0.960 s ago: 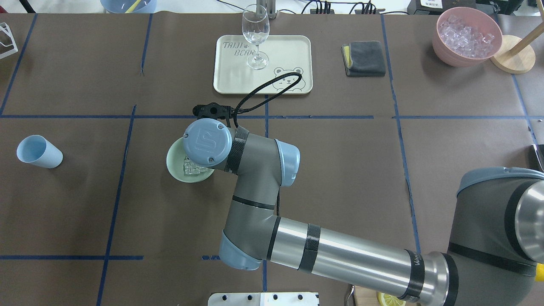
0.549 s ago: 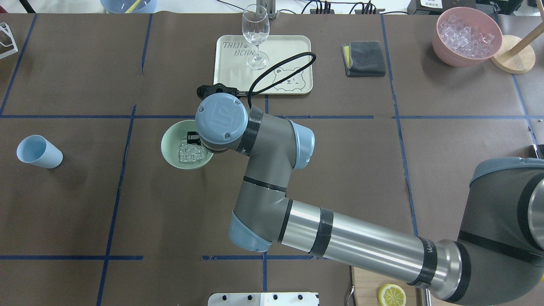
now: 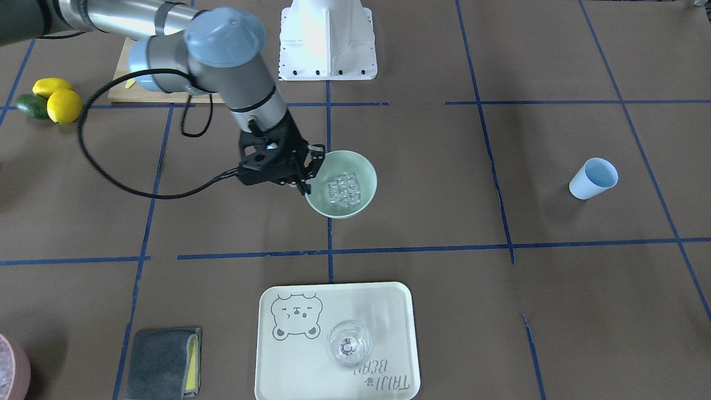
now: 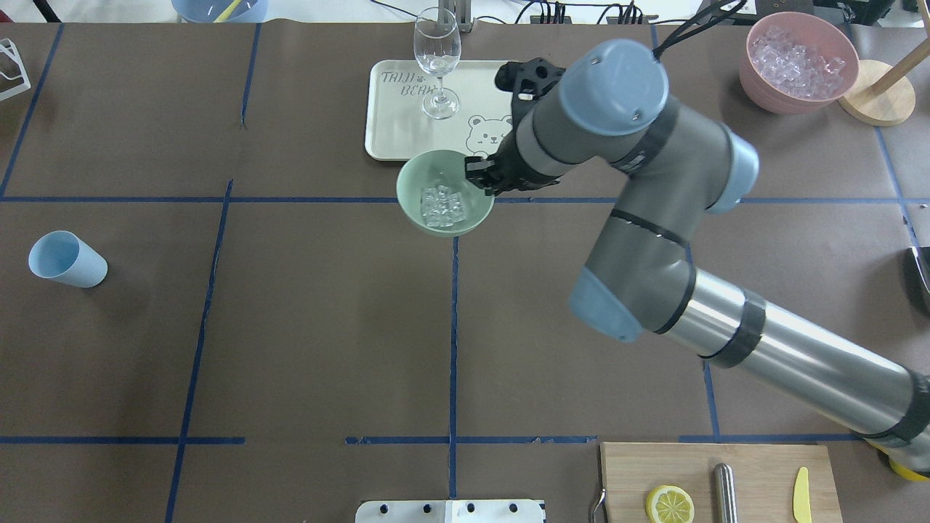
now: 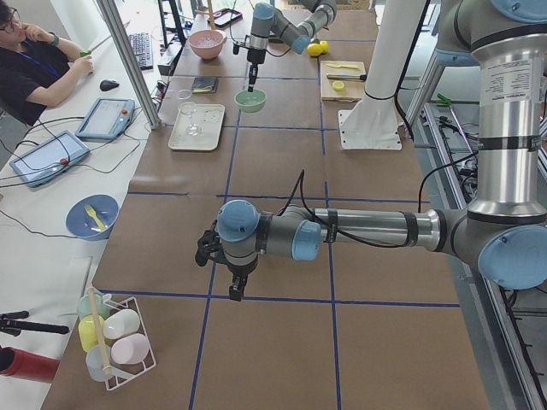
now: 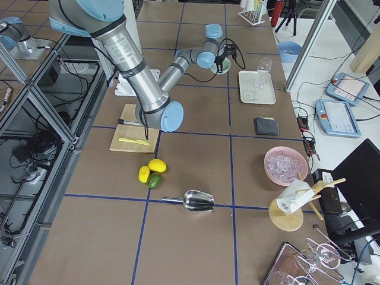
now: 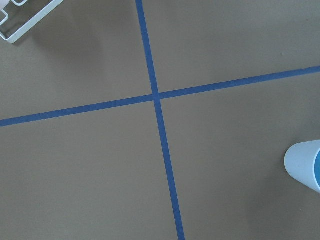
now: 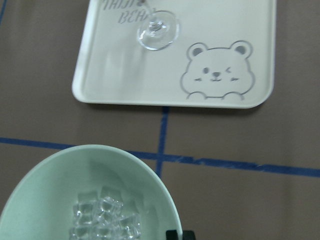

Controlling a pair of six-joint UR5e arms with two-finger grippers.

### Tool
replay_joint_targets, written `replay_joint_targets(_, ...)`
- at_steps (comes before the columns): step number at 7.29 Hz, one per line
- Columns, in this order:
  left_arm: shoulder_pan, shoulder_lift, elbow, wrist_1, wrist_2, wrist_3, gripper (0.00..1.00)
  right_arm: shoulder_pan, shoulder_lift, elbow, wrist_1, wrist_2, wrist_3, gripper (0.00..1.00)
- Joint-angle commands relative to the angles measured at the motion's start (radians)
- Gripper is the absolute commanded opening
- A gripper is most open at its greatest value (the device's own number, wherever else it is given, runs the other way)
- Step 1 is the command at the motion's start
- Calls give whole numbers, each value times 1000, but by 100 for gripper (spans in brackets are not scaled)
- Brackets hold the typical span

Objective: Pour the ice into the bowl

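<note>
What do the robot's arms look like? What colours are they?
The right arm is made of fat grey tubes. Its round joints have light blue caps. One long part is shiny silver with black bands around it. It ends in black fingers, and a thin black cable loops off near the wrist. The left arm has the same colours.

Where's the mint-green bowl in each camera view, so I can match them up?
Front-facing: mint-green bowl centre, slightly left.
Overhead: bowl upper middle, by the bear tray's lower edge.
Exterior left: bowl far end, top centre.
Exterior right: bowl top, right of centre.
Left wrist: not in it.
Right wrist: bowl bottom left.
Shared landmark: the bear tray, in every view but the left wrist.
</note>
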Motion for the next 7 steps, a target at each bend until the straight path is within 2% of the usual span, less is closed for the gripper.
replay_joint_targets(1,0,-2,1,-1,2,1,100,135,-260,66,115,90,-181,0)
replay_joint_targets(2,-1,0,1,-1,2,1,100,187,-390,45,287,142,-189,0)
replay_joint_targets(3,-1,0,1,-3,2,1,100,247,-489,20,351,222,-211,0)
replay_joint_targets(5,0,-3,0,-4,0,1,100,308,-624,14,405,247,-330,0)
replay_joint_targets(7,0,-3,0,-6,0,1,100,312,-761,-9,590,246,-323,0)
